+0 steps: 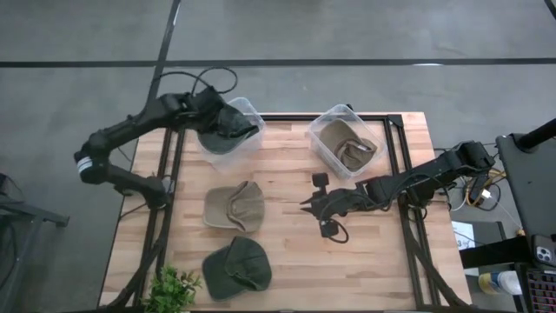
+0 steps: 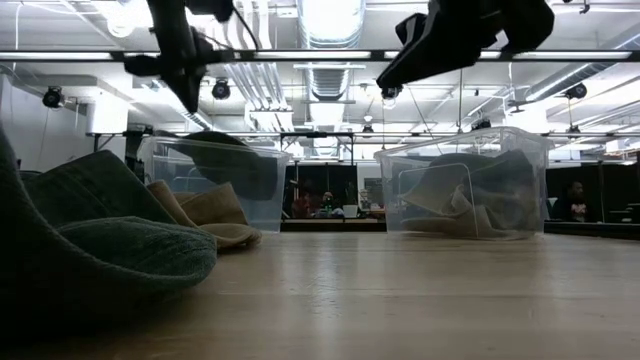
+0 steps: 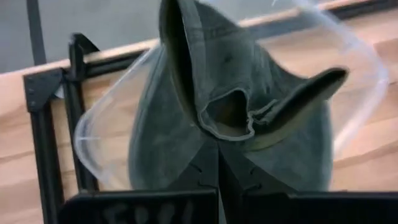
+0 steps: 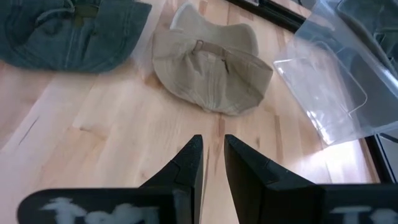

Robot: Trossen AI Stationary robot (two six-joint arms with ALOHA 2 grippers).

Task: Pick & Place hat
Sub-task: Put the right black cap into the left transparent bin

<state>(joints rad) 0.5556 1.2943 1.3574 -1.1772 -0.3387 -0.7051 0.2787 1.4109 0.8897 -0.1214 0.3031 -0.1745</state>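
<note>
My left gripper (image 1: 228, 122) is shut and empty above a dark green hat (image 3: 230, 93) in the clear left bin (image 1: 253, 111) at the table's far left. My right gripper (image 4: 212, 155) hovers above bare wood mid-table, with only a narrow gap between its fingers and nothing in it. A tan hat (image 4: 208, 68) lies on the wood just beyond it (image 1: 234, 206). A second green hat (image 1: 236, 268) lies on the wood near the table's near edge. The clear right bin (image 1: 323, 122) holds another tan hat (image 1: 347, 146). My left gripper is above the dark green hat with nothing between its two fingers, pointing down. The hat lies below the fingers, folded, with its brim (image 3: 305, 93) sticking out sideways. Its lower part is inside the bin's walls (image 2: 235, 165). I cannot tell whether it touches the bin's floor.
A small green plant (image 1: 174, 291) stands at the near left corner. Black frame rails (image 1: 401, 174) run along the table's left and right sides. Bare wood lies between the two bins and to the right of the loose hats. Equipment (image 1: 530, 165) sits off the table's right.
</note>
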